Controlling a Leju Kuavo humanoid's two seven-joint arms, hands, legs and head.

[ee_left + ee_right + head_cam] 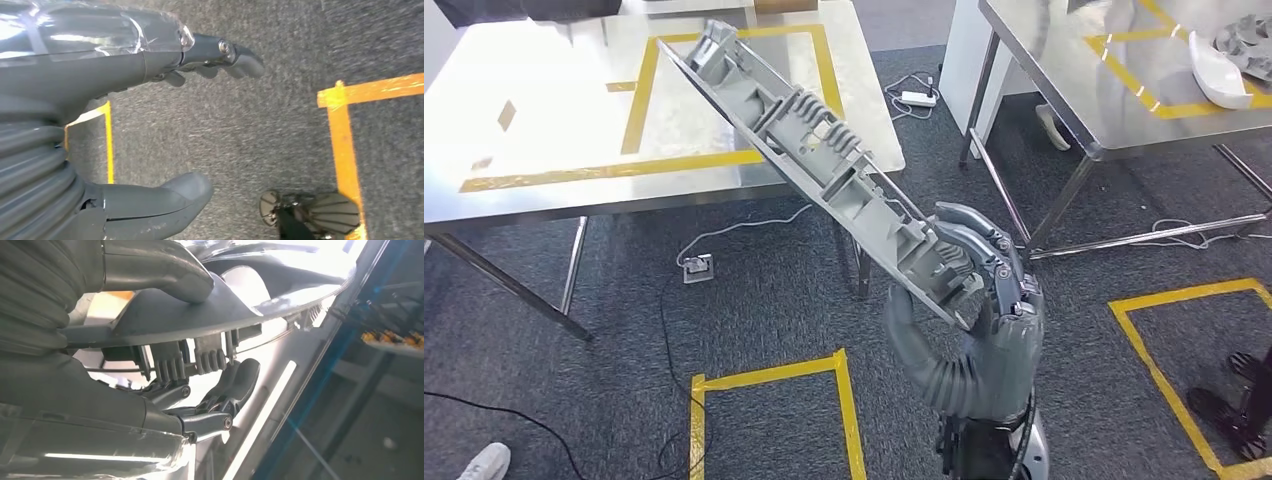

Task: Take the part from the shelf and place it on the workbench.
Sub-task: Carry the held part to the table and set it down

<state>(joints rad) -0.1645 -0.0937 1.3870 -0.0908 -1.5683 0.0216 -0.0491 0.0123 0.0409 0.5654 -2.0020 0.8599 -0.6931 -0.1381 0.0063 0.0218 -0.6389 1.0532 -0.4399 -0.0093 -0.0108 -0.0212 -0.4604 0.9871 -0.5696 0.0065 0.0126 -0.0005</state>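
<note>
Left hand (150,65): fingers spread, holding nothing, above carpet. Part (814,140): long grey ribbed moulding, tilted over workbench (544,130) near edge. Right hand (979,310): grips part's near end; wrist view shows thumb (160,267) opposing fingers (235,385)

The right hand (979,320) covers the part's (824,150) lower end. The workbench (544,170) is cut off at the frame's top and left edges.
</note>
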